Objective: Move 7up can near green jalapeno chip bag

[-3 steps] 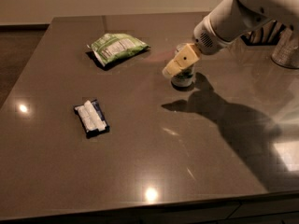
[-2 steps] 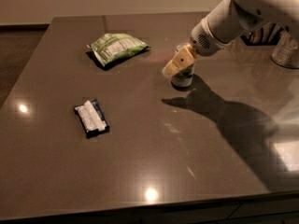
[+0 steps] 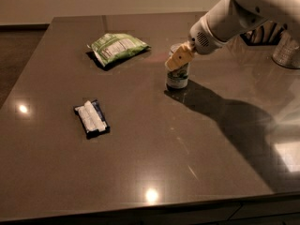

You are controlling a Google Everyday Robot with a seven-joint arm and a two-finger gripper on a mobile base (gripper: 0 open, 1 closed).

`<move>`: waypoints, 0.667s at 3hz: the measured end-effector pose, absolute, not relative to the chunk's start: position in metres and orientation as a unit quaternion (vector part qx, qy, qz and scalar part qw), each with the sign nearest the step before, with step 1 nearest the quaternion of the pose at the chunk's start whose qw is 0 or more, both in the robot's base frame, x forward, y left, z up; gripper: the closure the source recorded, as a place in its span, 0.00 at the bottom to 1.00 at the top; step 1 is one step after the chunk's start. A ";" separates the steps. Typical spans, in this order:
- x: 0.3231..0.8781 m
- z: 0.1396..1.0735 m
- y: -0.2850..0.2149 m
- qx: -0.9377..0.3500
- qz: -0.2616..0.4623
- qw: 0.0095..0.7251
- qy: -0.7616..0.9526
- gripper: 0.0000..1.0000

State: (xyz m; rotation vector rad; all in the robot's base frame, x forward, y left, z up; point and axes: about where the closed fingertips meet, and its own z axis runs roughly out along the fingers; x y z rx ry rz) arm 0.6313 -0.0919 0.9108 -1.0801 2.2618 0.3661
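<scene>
The dark, glossy worktop [image 3: 197,163] fills nearly the whole view, with lamp glints on its near half. The white arm [image 3: 225,20] reaches in from the upper right and throws a long shadow across the right side.

The bag [image 3: 119,47], light green with a white label panel, lies flat toward the far left. The blue packet [image 3: 92,118] lies well apart from it, nearer the front left, and plays no part here.

The can [image 3: 178,78] stands upright near the middle of the far half, to the right of the bag, with a clear stretch of bare surface between them. The claw [image 3: 179,59] sits on the can's top and upper side, its tan tip lying across the rim. Whether it is pinching the can or only resting against it, I cannot tell.

The claw has closed much of the way over the last second. Arm and claw have stayed at the can, and the can stands in almost the same spot, perhaps a touch closer to the bag. The can has not tipped or visibly risen, and bag and packet have not stirred.

My reading is that the grasp is only being settled and the carry has hardly begun. The whole move leftward to the bag is still to do
</scene>
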 end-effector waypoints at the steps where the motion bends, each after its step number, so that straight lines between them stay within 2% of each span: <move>1: 0.642 0.920 -0.084 -0.411 0.140 0.303 0.848 0.87; 2: 0.661 0.933 -0.067 -0.419 0.142 0.312 0.841 1.00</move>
